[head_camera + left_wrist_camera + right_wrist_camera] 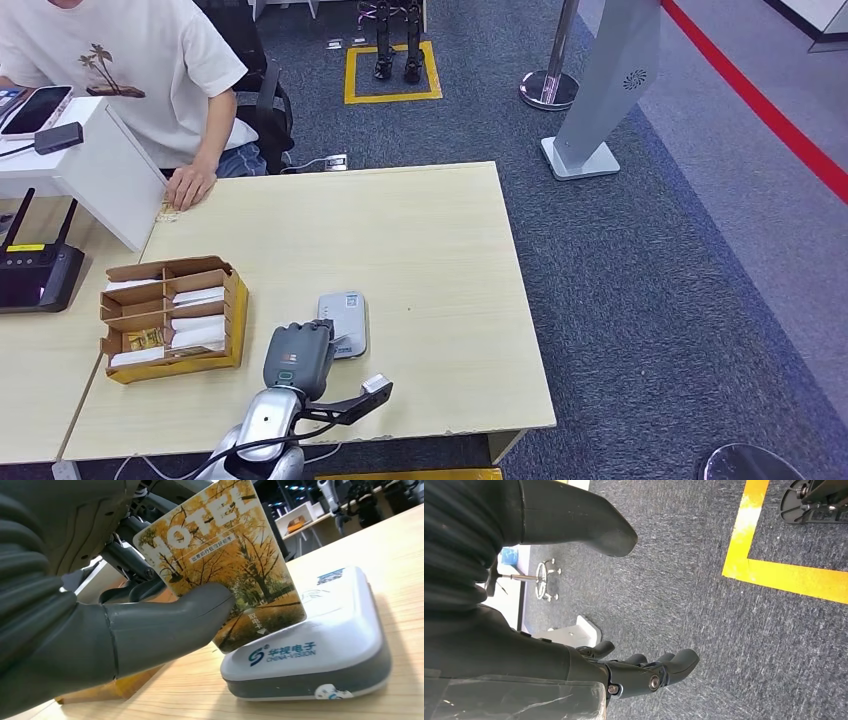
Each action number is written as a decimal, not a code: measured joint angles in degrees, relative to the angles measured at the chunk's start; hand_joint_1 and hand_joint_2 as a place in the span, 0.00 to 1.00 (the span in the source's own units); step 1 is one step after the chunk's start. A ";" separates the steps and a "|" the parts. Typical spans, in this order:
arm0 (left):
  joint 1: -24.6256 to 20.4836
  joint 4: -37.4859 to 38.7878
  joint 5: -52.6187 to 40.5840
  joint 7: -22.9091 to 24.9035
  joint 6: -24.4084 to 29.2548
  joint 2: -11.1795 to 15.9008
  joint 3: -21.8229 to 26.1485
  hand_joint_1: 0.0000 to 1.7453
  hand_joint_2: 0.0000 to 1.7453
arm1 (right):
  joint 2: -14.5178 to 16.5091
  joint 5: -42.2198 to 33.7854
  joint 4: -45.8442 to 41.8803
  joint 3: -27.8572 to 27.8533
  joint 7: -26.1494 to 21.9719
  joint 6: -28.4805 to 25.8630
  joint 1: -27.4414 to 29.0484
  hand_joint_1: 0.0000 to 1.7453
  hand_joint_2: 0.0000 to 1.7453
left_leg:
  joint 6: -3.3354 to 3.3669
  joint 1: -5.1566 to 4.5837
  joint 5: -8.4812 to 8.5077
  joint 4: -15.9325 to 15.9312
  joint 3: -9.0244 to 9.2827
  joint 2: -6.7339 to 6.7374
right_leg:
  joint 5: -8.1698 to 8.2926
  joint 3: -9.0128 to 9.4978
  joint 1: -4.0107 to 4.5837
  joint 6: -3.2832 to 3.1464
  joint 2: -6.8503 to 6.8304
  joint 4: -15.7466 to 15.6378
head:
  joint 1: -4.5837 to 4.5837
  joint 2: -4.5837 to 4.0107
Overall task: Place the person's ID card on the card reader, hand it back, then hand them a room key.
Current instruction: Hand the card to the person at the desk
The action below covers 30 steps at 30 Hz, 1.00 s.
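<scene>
My left hand point(298, 360) hovers at the near edge of the white and grey card reader point(345, 316) on the wooden table point(430, 240). In the left wrist view its thumb point(165, 622) and fingers pinch a card point(225, 555) printed with HOTEL and yellow autumn trees. The card stands tilted, its lower edge touching the top of the card reader point(320, 650). My right hand point(499, 645) hangs over grey carpet, fingers point(651, 675) and thumb apart, holding nothing. A person in a white shirt point(130, 70) sits at the far left corner with a hand point(190, 187) on the table.
A cardboard box point(172, 318) with compartments of cards sits left of the reader. A black device with antennas point(35, 275) and a white stand point(100, 170) with a phone point(35, 108) are at the left. A stanchion base point(548, 88) and a grey sign point(610, 90) stand beyond the table.
</scene>
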 joint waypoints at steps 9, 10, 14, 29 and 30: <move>-0.91 1.96 0.00 -1.48 0.06 -0.74 -0.32 1.00 1.00 | 0.00 -0.01 0.00 -0.03 0.00 0.02 0.00 0.00 1.00 | 0.00 0.00 0.00 0.00 0.04 0.00 | 0.00 0.05 0.00 0.00 -0.02 0.00 | -0.01 0.00; -0.96 2.06 0.00 -1.52 0.09 -0.79 -0.32 1.00 1.00 | 0.00 -0.01 0.00 -0.04 0.00 0.02 0.00 0.00 1.00 | 0.00 0.00 0.00 0.00 0.04 -0.01 | 0.00 0.05 0.00 0.00 -0.02 0.00 | 0.00 0.00; -1.10 2.30 -0.01 -1.42 0.69 -0.85 -0.32 1.00 1.00 | 0.00 -0.03 0.00 -0.06 0.00 0.01 0.00 0.00 1.00 | 0.00 0.00 0.00 0.00 0.04 -0.01 | 0.00 0.06 0.00 0.00 -0.02 0.00 | 0.00 0.01; -1.83 -3.22 0.00 -0.16 -0.51 0.90 0.89 1.00 1.00 | 0.00 -0.04 0.00 -0.24 0.00 0.02 0.23 0.00 1.00 | -0.02 0.02 0.02 0.00 0.01 0.00 | 0.01 0.03 0.01 -0.01 -0.01 0.02 | 0.01 0.00; -1.91 -3.48 -0.01 -0.16 -0.61 0.94 0.98 1.00 1.00 | 0.00 -0.04 0.00 -0.24 0.00 0.02 0.24 0.00 1.00 | -0.02 0.02 0.03 0.00 0.01 0.00 | 0.01 0.02 0.01 -0.01 -0.01 0.02 | 0.01 0.00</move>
